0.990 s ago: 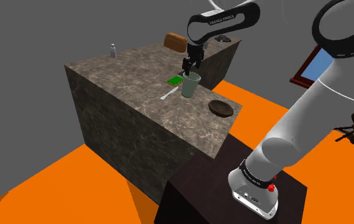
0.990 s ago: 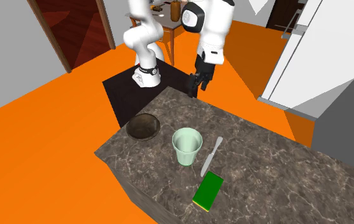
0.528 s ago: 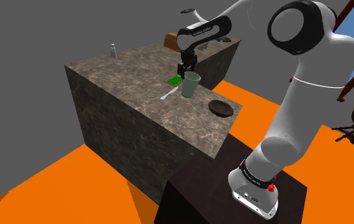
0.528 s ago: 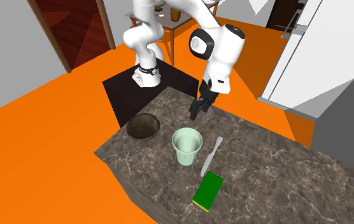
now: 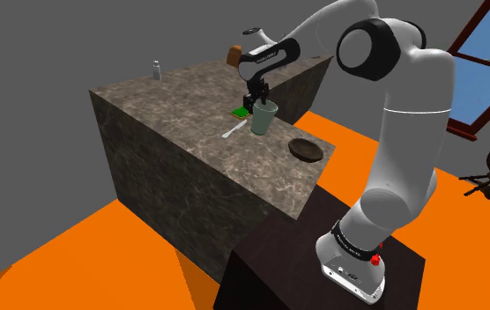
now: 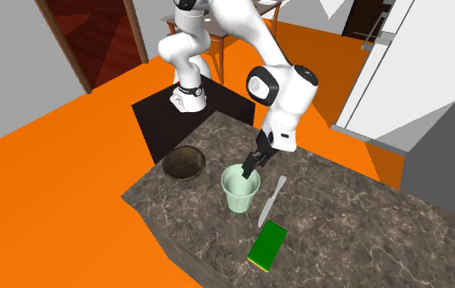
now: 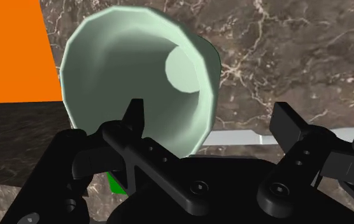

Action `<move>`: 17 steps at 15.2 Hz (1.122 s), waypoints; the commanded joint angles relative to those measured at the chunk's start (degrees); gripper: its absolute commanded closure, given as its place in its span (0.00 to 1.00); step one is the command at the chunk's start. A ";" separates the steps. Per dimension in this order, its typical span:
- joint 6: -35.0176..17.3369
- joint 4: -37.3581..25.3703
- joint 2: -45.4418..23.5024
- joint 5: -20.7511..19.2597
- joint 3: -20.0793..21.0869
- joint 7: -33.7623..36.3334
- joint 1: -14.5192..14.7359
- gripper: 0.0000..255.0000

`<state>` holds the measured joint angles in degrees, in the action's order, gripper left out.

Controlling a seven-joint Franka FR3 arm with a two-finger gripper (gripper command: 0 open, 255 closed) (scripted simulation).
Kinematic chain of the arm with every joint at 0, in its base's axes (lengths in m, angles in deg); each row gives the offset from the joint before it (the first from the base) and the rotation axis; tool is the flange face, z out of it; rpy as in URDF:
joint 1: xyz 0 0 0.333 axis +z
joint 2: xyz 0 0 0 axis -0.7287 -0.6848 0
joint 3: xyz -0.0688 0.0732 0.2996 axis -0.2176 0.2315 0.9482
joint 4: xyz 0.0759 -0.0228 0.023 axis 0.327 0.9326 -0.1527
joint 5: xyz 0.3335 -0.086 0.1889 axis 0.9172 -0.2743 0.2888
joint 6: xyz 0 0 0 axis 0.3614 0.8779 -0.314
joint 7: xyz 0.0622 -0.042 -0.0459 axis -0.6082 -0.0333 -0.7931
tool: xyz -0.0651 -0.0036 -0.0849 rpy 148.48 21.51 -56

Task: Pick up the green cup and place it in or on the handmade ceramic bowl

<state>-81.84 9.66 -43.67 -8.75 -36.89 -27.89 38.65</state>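
Swung down over the counter (image 5: 173,97) within the last second, past the dark bowl (image 5: 306,149), to the pale green cup (image 5: 263,117) standing upright near it. Now straddles the cup's wall with the gripper (image 7: 211,121), fingers apart, one inside. Looks ready to clamp.

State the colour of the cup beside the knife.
Pale mint green; the cup shows best in the wrist view.

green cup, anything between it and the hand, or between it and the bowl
Nothing visible. The open hand sits right at the rim of the green cup, and the counter between cup and dark bowl is bare. The knife and sponge lie on the cup's side away from the bowl.
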 commanded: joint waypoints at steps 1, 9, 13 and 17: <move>-1.24 0.19 -0.98 -0.09 -0.11 0.10 -0.25 0.00; -2.83 0.82 -1.88 -0.23 -0.26 0.19 -0.59 0.00; -2.83 0.81 -1.87 -0.23 -0.26 0.19 -0.59 1.00; -2.84 0.82 -1.88 -0.23 -0.26 0.20 -0.59 1.00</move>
<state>-84.68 10.46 -45.55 -8.96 -37.12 -27.69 38.08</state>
